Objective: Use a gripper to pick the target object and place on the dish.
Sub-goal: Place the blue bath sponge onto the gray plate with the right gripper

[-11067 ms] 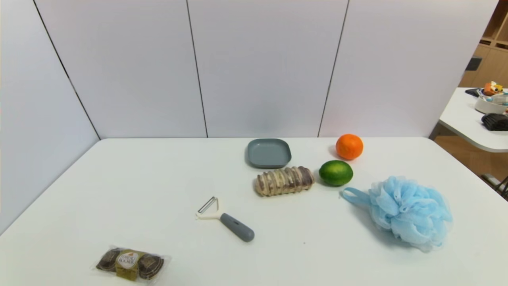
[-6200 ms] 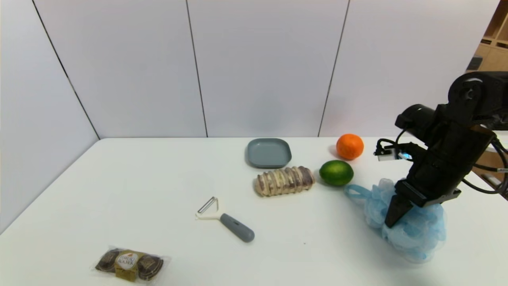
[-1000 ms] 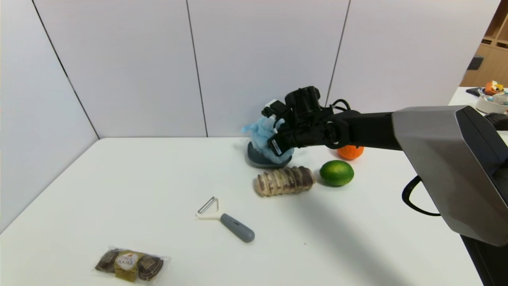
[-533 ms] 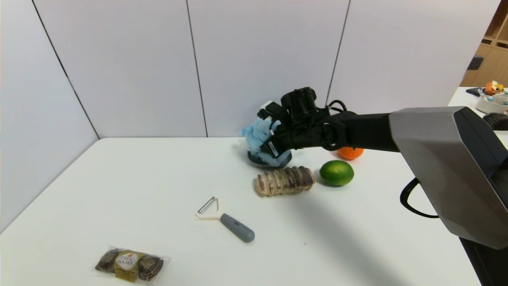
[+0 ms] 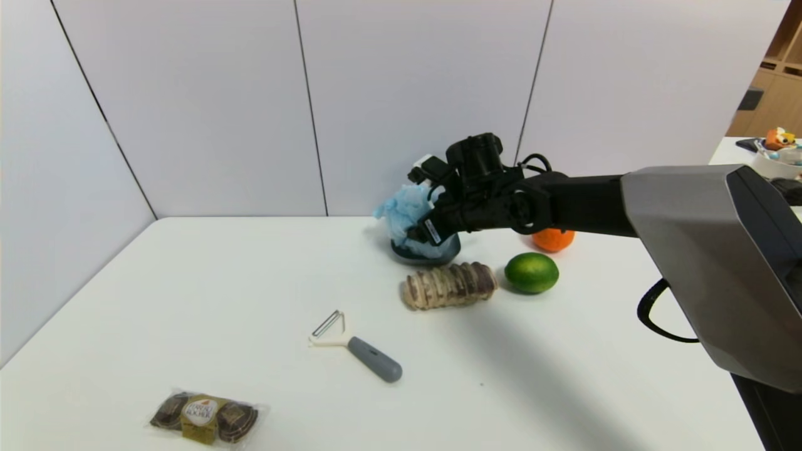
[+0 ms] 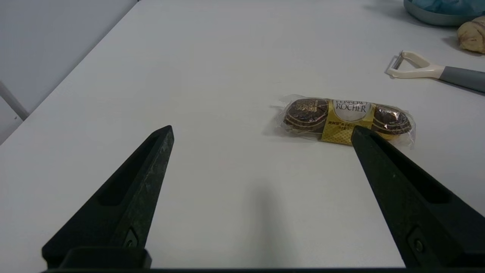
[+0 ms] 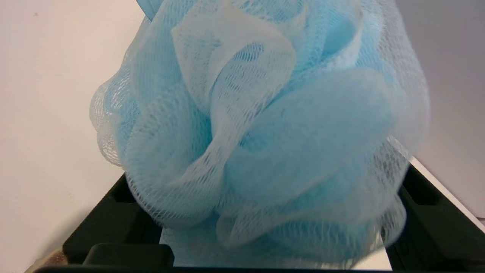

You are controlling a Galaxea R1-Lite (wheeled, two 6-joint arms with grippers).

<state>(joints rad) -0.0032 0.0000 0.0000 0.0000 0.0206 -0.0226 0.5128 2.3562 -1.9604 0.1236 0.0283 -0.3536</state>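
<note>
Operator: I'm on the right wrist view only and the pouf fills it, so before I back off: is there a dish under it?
Observer: Yes. The head view shows the dish's rim below the pouf, with the right claw at the pouf's right side.

Operator: Anything along the arm's path back to the right?

Observer: An orange, partly hidden behind the right arm.

Operator: And the other arm?

Observer: The left claw is idle and open, over the table near the wrapped chocolates.
</note>
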